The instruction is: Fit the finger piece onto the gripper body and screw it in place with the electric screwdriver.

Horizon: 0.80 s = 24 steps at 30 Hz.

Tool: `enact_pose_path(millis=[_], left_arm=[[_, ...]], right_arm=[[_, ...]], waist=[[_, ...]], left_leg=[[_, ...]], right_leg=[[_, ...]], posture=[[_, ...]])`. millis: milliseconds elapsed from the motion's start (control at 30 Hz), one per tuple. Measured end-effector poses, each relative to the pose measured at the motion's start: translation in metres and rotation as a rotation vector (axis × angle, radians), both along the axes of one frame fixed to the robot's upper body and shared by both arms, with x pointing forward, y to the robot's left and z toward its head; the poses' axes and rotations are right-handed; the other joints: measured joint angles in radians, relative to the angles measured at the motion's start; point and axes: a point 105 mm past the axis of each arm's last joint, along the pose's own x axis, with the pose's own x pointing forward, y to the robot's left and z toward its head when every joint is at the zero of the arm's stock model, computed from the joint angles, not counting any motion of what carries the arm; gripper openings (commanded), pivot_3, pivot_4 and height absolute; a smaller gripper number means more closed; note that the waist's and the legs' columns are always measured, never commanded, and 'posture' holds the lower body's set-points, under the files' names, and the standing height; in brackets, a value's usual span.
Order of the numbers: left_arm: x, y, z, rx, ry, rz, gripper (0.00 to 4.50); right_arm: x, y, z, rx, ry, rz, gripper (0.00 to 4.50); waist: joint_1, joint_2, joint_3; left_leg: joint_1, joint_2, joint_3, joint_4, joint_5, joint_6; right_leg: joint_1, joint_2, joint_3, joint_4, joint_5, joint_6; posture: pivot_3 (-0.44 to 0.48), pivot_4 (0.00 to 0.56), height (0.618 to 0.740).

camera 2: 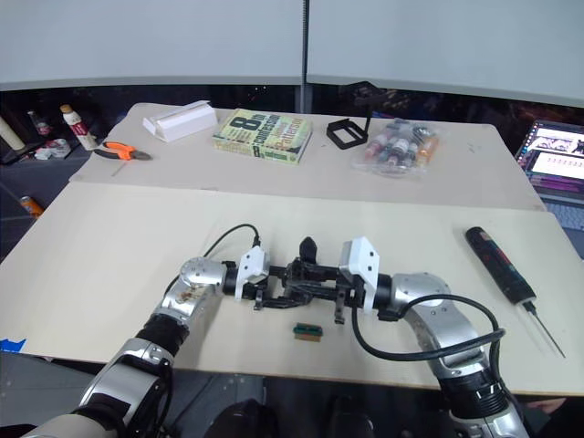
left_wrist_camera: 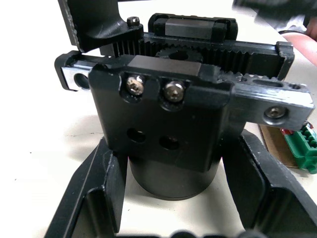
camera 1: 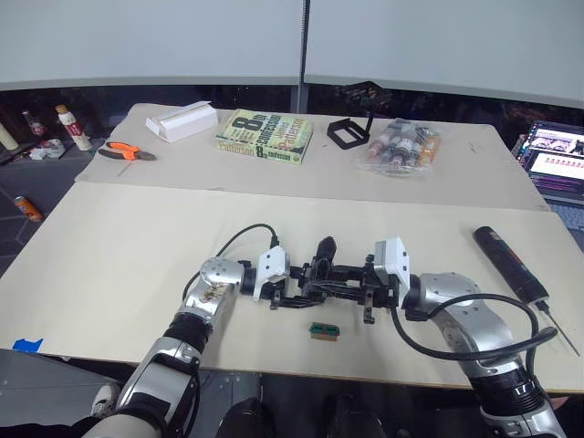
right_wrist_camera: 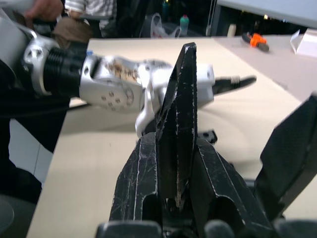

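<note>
Finger piece (right_wrist_camera: 177,129) pinched upright in right gripper (camera 1: 365,290), facing gripper body (left_wrist_camera: 163,119) clamped by left gripper (camera 1: 281,290); electric screwdriver (camera 1: 511,265) lying well right.

Matt black gripper body (left_wrist_camera: 163,124) — bright metal screws (left_wrist_camera: 173,91), scuffed finger piece (right_wrist_camera: 178,124)

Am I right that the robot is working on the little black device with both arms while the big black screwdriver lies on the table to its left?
Not quite: the electric screwdriver lies to the robot's right, as the left eye view shows. Both end effectors do meet at the gripper body.
</note>
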Motion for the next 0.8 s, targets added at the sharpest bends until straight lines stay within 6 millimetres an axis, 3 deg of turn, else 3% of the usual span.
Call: enact_pose_path(millis=[800], left_arm=[[-0.0002, 0.0000, -0.0006, 0.000, 0.000, 0.004, 2.28]], right_arm=[[-0.0009, 0.0056, -0.0107, -0.012, 0.021, 0.005, 0.38]], waist=[[-0.001, 0.000, 0.000]], left_leg=[[0.000, 0.000, 0.000, 0.000, 0.000, 0.000]], right_leg=[[0.000, 0.000, 0.000, 0.000, 0.000, 0.000]], posture=[[0.000, 0.150, 0.740]])
